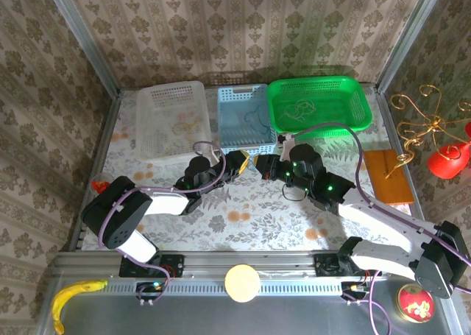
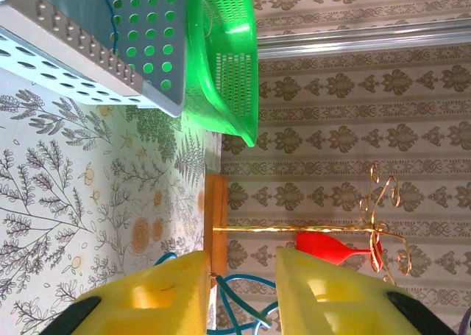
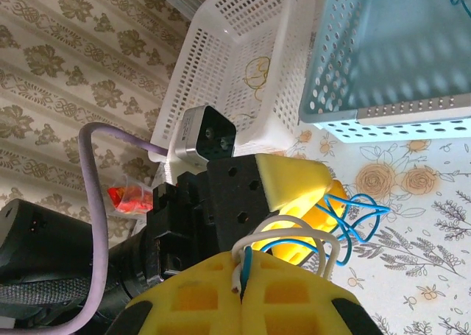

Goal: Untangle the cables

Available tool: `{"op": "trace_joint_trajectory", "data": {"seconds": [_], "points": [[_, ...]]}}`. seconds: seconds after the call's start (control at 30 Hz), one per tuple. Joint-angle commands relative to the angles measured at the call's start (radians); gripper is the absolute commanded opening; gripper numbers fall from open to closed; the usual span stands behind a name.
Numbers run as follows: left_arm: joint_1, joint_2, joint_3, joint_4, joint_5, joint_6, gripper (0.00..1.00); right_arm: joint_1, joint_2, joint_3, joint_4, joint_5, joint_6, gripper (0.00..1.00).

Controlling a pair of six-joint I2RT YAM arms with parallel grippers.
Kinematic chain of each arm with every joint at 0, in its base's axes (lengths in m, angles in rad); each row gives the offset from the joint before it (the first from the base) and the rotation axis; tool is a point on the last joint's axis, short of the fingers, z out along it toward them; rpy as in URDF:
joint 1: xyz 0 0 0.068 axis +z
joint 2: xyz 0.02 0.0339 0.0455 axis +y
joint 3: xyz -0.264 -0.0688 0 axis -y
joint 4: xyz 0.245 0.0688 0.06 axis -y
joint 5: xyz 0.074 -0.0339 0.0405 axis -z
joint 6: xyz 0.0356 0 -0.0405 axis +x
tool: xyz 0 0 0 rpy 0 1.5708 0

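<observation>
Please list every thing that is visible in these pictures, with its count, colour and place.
Baskets: three; white, light blue, green; side by side at table's far side.
Cables in baskets: three; yellowish, dark, pale; one per basket, same order.
Tangled cables: two; blue, white; between the grippers.
Board: one; brown; right side.
Wire stand: one; gold, red ornaments; right edge.
Banana: one; yellow; near left corner.
Ball: one; pale; near edge, centre.
Disc: one; red; near right corner.
Left gripper: yellow fingers, open, blue cable between fingers.
Right gripper: shut on tangled cables.
</observation>
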Motion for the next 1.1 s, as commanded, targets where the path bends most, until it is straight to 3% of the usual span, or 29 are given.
{"op": "trace_joint_trajectory", "data": {"seconds": [0.0,0.2,0.37,0.67,1.07], "points": [[0.009,0.002,-0.013,0.039,-0.015,0.0,0.27,0.007,-0.03,0.024,0.02,-0.004,0.016,0.0],[0.013,0.001,-0.013,0.04,-0.016,0.0,0.16,0.011,-0.04,0.023,0.016,0.002,0.015,0.0],[0.021,0.001,-0.011,0.046,-0.012,0.003,0.0,0.01,-0.049,0.014,0.01,0.009,0.014,0.0],[0.034,-0.062,-0.003,-0.015,0.009,0.046,0.0,-0.011,-0.085,-0.071,-0.024,0.111,-0.004,0.0],[0.084,-0.328,0.125,-0.402,0.083,0.284,0.0,-0.069,-0.021,-0.28,0.072,0.172,0.059,0.0]]}}
